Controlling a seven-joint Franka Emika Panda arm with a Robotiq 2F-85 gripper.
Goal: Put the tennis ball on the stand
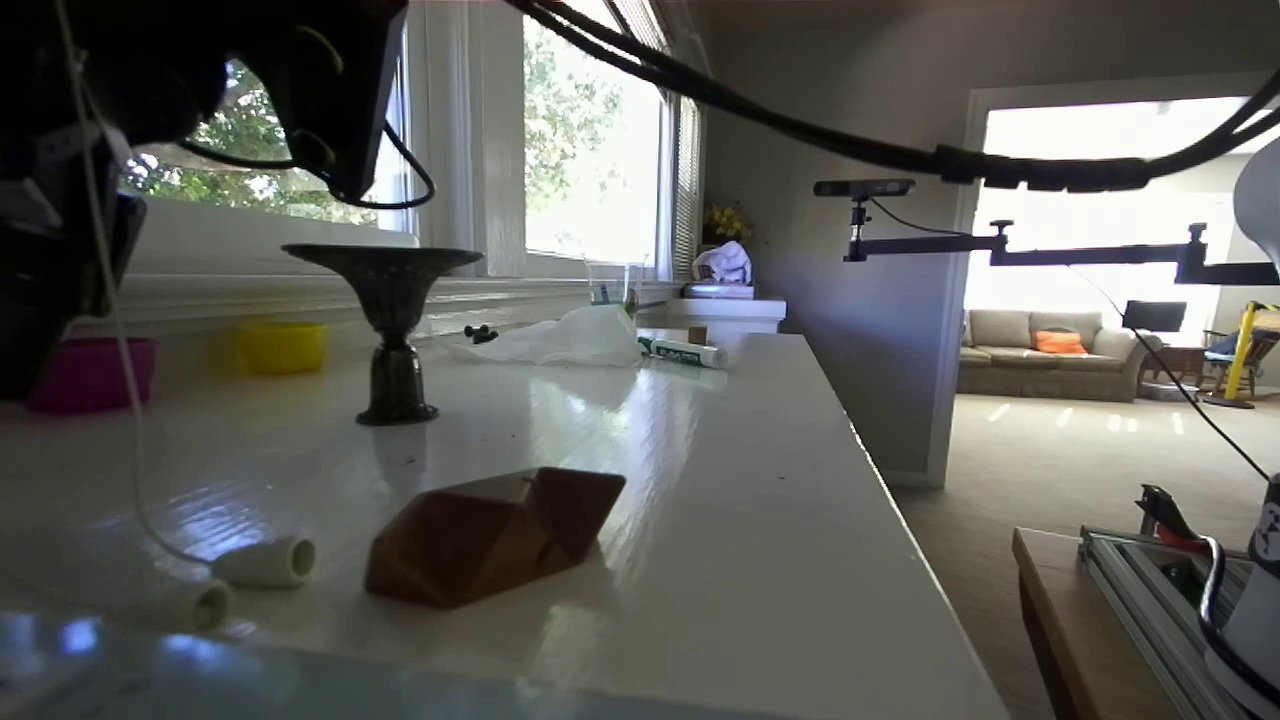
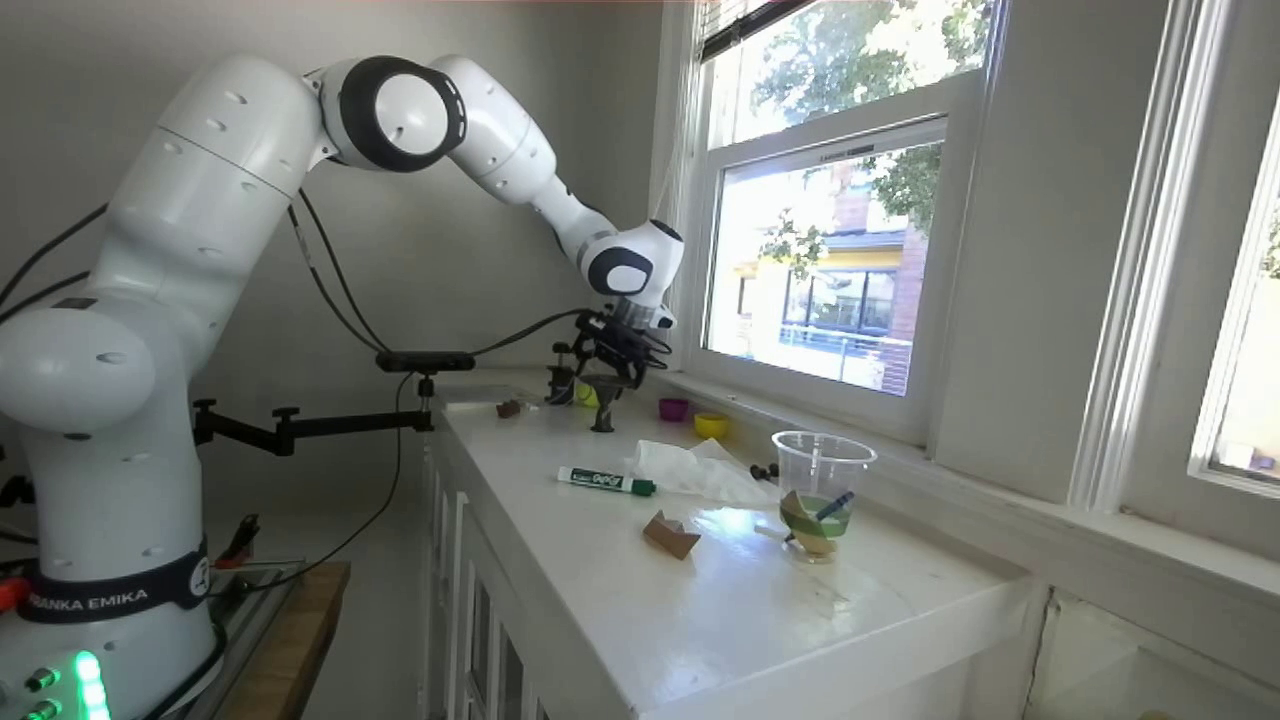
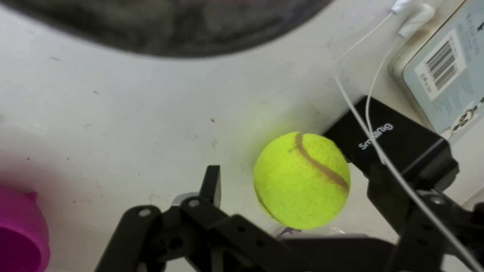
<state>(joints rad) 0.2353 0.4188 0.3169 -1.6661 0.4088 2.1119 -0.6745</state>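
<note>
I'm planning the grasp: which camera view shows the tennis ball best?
The wrist view: the tennis ball appears large there, its brown seam plainly visible. In an exterior view, a small yellow-green patch is probably the ball; in an exterior view where the metal stand shows large, I see no ball.

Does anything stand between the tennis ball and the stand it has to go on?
Nothing visible does. In the wrist view, only white counter shows between the tennis ball and the stand; the black block and white cord show off to the ball's right there.
</note>
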